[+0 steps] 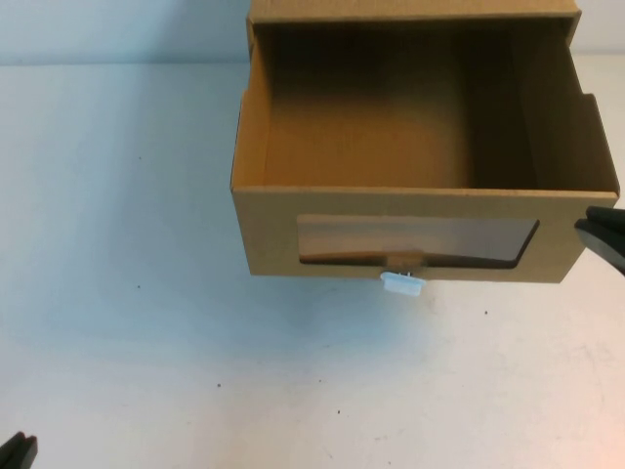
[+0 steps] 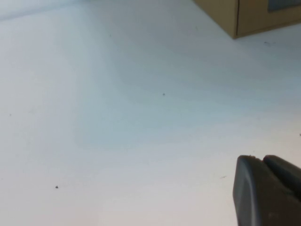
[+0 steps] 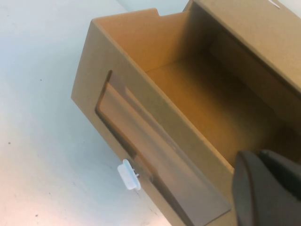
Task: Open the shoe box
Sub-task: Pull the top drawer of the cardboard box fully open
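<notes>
I see the shoe box (image 1: 410,207) open. Right claw (image 1: 598,233) (pressed together) hangs beside its front corner; left claw (image 1: 18,451) likewise, at the bench's (image 1: 146,293) near edge

Left gripper (image 1: 15,452) cropped bottom-left; right gripper (image 1: 598,233) cropped right edge.

Tan shoe box (image 1: 269,230), white tab (image 1: 401,283), pale bluish table (image 1: 117,244) w/ dark specks (image 2: 163,94)

The shoe box (image 1: 430,200) lies far-centre on the table (image 1: 146,293), right gripper (image 1: 604,234) beside it, left gripper (image 1: 18,451) near-left.
</notes>
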